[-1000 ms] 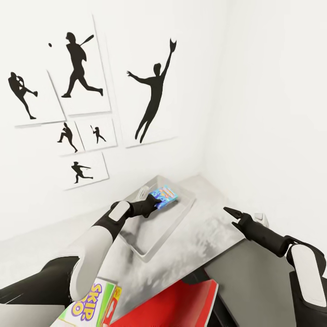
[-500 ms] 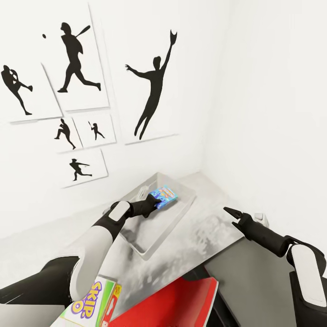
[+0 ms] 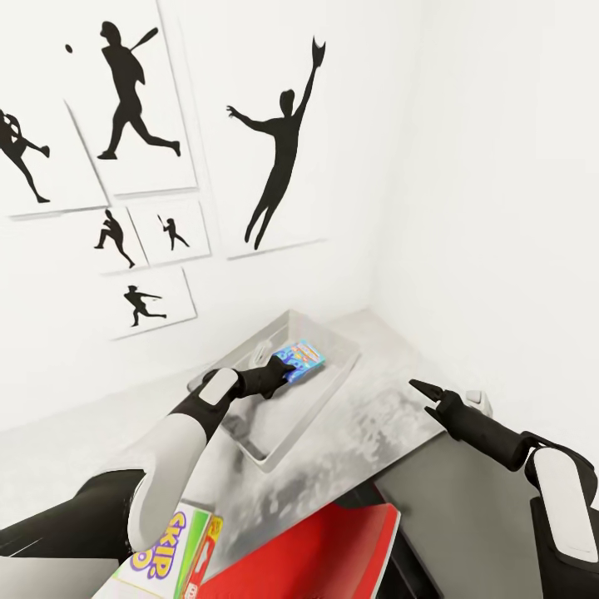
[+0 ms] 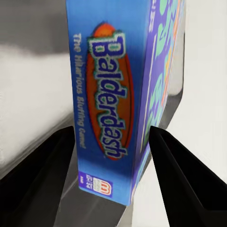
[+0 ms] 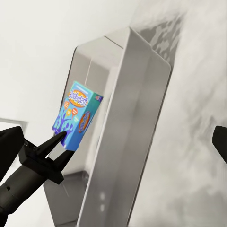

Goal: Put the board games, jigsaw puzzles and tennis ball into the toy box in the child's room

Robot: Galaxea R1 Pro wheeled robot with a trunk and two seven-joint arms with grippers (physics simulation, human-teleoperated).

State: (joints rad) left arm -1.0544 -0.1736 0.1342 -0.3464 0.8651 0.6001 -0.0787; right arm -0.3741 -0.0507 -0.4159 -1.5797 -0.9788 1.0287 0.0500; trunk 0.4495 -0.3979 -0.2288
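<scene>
Left hand [image 3: 287, 369] reaches forward, fingers clamped; right hand [image 3: 420, 389] hovers, fingers parted.

- Blue game box [image 4: 111, 104]: spine reads "Balderdash" in an orange oval, with "The Hilarious Bluffing Game" alongside; small logo near one end, unreadable.
- White-green game box [image 3: 170, 556]: "SKIP" legible, remainder cut off.

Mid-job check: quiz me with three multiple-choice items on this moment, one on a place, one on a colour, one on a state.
1. Where is the Balderdash carton?
A. over the toy box
B. on the floor
C. on the red chair

2. Main colour of that carton?
A. red
B. blue
C. black

3. The left gripper is:
A. empty and open
B. shut on the carton
C. pressed against the wall

Key: 1 A, the head view shows it within the box's walls; 2 B, its printed spine is blue; 3 B, the left wrist view shows a finger on each side.
</scene>
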